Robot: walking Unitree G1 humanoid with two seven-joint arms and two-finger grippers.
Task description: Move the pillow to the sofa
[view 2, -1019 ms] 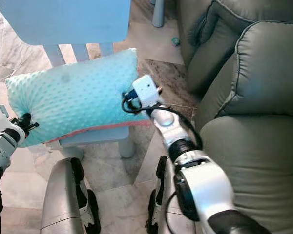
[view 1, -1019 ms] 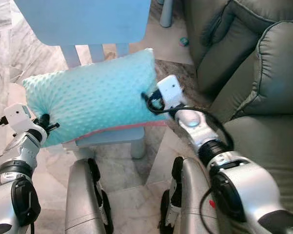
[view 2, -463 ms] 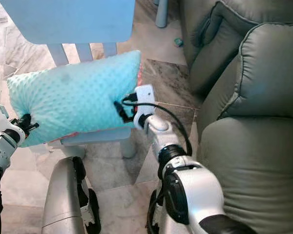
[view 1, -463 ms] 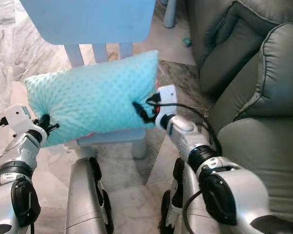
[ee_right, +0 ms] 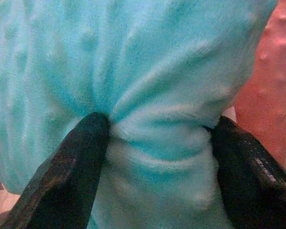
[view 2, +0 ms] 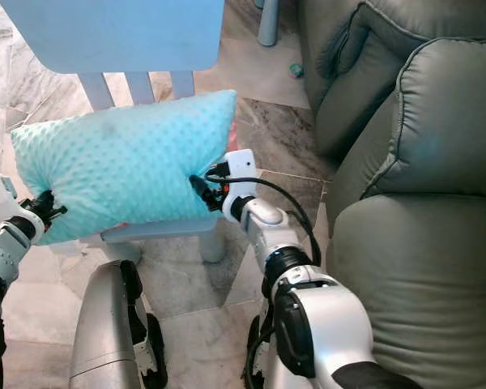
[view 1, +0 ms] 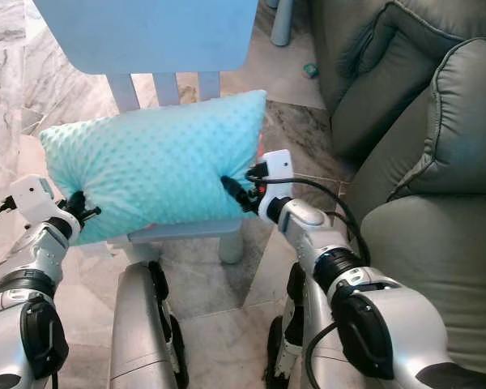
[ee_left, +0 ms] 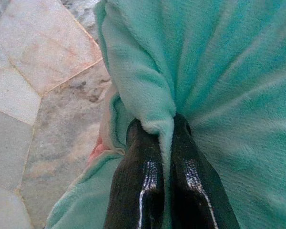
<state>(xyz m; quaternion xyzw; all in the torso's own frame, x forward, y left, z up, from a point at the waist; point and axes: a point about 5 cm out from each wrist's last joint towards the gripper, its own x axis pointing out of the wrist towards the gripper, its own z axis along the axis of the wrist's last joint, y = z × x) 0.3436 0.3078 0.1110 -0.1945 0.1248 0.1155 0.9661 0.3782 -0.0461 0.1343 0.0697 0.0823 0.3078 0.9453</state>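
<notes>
A teal dotted pillow (view 1: 150,174) is lying lengthwise across the seat of a small light-blue chair (view 1: 146,32), its back edge leaning against the chair's slats, with a strip of pink underside showing along its lower edge. The left gripper (view 1: 79,207) is gripping the pillow's left end, its jaws clenched tight on a pinched fold of the plush fabric, as the left wrist view is showing clearly. The right gripper (view 1: 233,192) is pressing into the pillow's right end, its jaws spread wider and squeezing a thick bunch of the fabric between them, with the pink side (ee_right: 262,90) showing just beside one finger. A grey sofa (view 1: 437,138) is standing to the right of the chair, well apart from the pillow, and marble floor tiles (view 1: 215,279) are running beneath the chair and the robot's legs.
</notes>
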